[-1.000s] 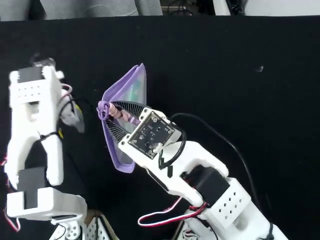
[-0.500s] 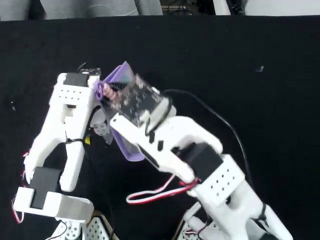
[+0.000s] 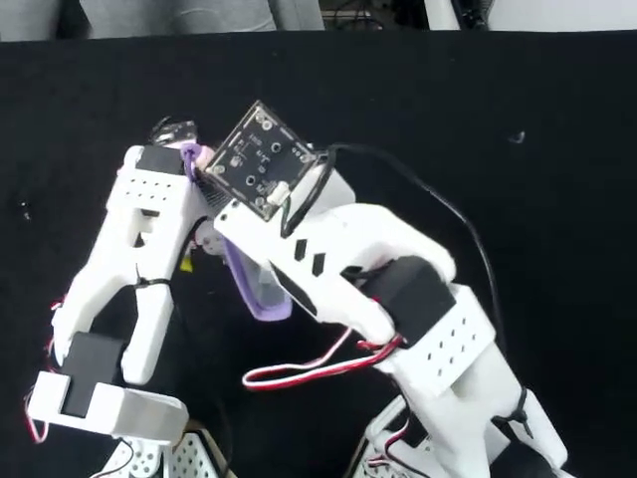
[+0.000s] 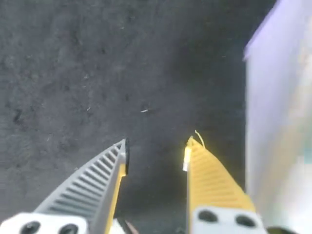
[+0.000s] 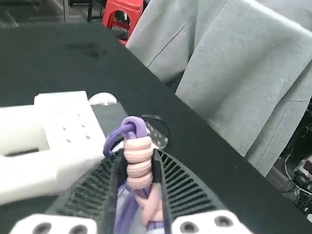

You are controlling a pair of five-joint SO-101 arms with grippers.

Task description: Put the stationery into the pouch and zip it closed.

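Evidently the right claw [image 5: 138,158] is clamped on the pink-and-purple corded zipper pull [image 5: 137,146], so the translucent purple soft pouch [image 3: 261,295] hangs over the black desk [image 3: 518,90]. The left claw [image 4: 156,146] gapes just beside it, probably to brace it for zipping.

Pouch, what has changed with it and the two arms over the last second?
The right pincer drew the pink pull charm toward the far edge of the table, and the purple pouch now sits mostly under that arm. The left arm swung in from the left side to right beside the pouch. Unchanged: right pincer shut on the charm.
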